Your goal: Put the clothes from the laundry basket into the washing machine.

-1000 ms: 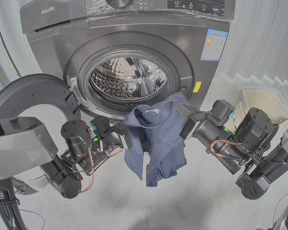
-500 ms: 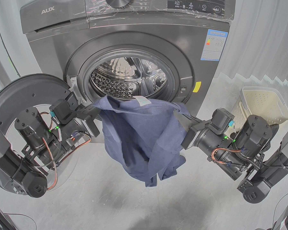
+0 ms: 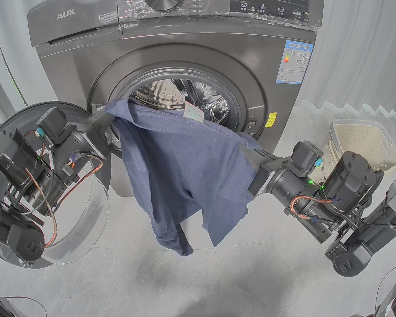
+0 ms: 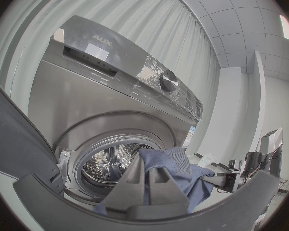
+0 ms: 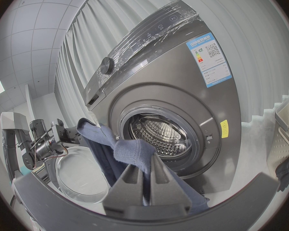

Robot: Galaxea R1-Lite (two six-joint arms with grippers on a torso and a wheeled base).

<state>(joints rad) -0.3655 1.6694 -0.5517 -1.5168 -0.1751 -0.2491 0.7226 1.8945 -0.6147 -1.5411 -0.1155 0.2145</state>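
The left gripper (image 3: 104,119) is clamped shut on one shoulder of the navy shirt (image 3: 180,168) and the right gripper (image 3: 247,148) is pinched shut on the other, so the cloth hangs spread between them. Just beyond both grippers stands the washing machine (image 3: 171,45), and the stretched top hem crosses the lower part of the mouth of its drum (image 3: 171,91). The open door (image 3: 90,212) hangs outside the left gripper, behind that arm. The laundry basket (image 3: 365,139) sits on the floor, well out past the right gripper.
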